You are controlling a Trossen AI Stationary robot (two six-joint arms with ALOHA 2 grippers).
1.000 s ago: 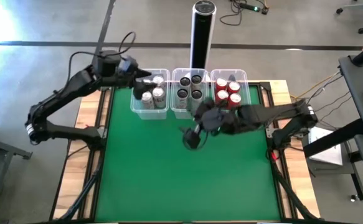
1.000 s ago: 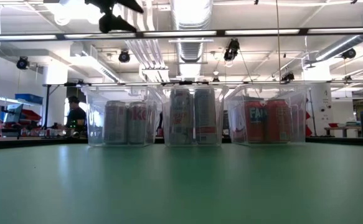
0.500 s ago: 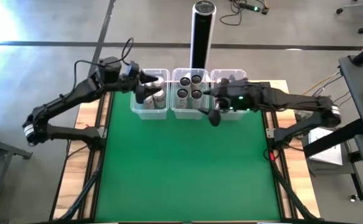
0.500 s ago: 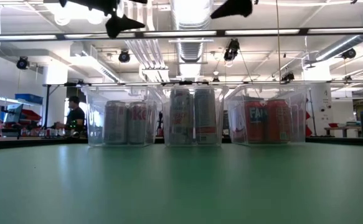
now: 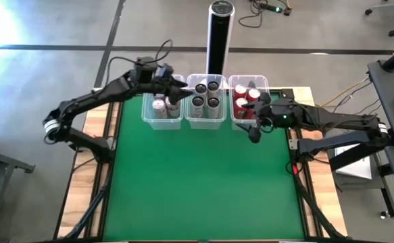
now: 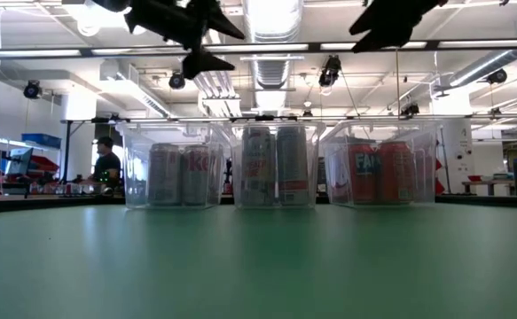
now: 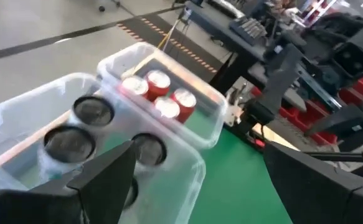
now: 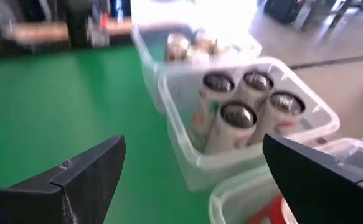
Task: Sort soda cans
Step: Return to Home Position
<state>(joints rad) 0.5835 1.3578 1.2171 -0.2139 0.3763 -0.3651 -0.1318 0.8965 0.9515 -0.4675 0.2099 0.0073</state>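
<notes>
The left arm (image 5: pixel 95 101) reached in from its side with the elbow bent. The left gripper (image 5: pixel 177 94) hung high, its two fingers (image 7: pixel 103 177) spread wide and empty. The right arm (image 5: pixel 332 123) was folded back at the elbow, its gripper by the right bin. The right gripper (image 5: pixel 251 119) was likewise raised, its dark fingertips (image 8: pixel 84 177) parted and holding nothing, well apart from the left gripper.

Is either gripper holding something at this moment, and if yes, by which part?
Nothing is held: the left gripper and the right gripper, near the bins, have open, empty jaws.
</notes>
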